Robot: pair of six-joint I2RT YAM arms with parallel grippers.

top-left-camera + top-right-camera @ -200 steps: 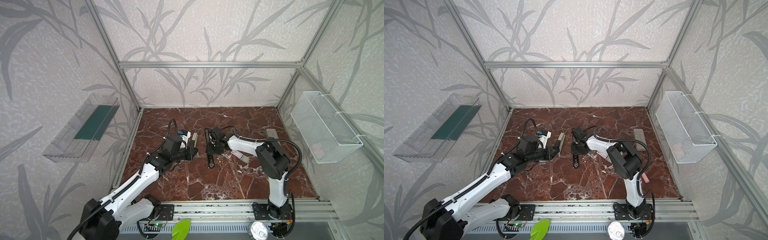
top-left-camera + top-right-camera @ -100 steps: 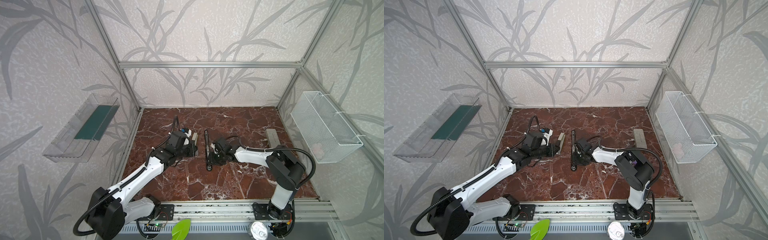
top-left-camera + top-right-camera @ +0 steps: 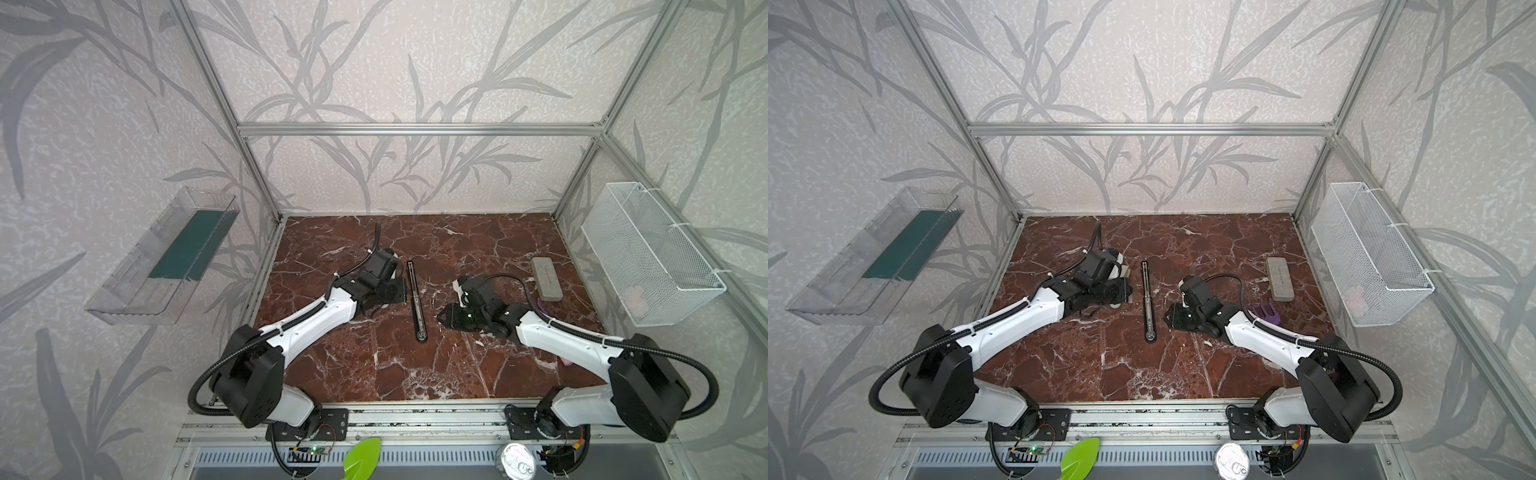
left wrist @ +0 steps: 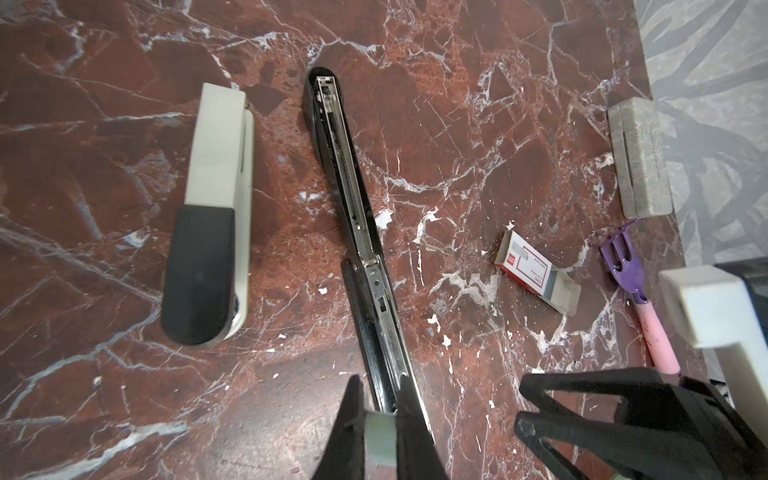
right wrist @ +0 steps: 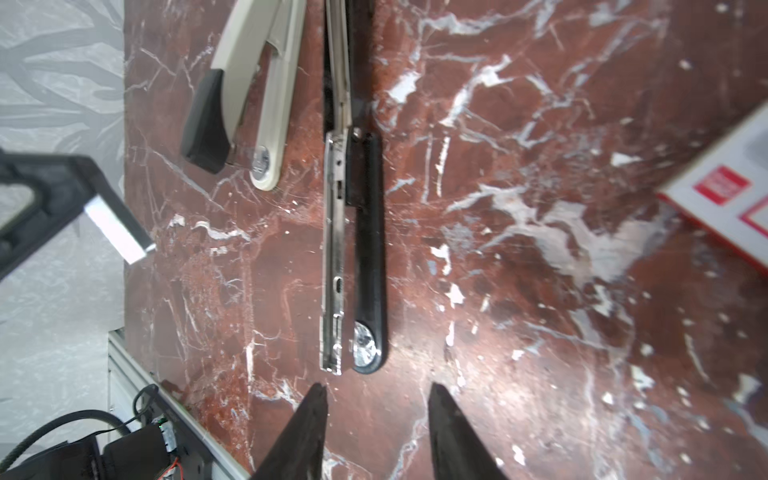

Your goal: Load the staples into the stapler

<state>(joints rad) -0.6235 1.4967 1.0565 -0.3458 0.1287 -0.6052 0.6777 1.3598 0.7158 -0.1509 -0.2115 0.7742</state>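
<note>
Marble (image 4: pixel 440 187) bare between black stapler (image 4: pixel 353 208), staples box (image 4: pixel 532 266); grey block (image 4: pixel 640 158) near edge.

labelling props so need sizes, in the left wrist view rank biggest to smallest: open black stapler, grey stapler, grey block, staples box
1. open black stapler
2. grey stapler
3. grey block and staples box: look about alike, so unranked

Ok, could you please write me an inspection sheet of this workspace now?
Surface: marble table, white flecks.
Job's things: black stapler opened flat; staples box apart from it, grey inner part showing.
Clutter: white stapler, grey block, purple-pink stick.
Grippers: left gripper shut on a small strip of staples; right gripper open, empty, near the stapler's end.
Cables: black hoses on both arms.
Surroundings: wire basket, clear tray on walls.
</note>
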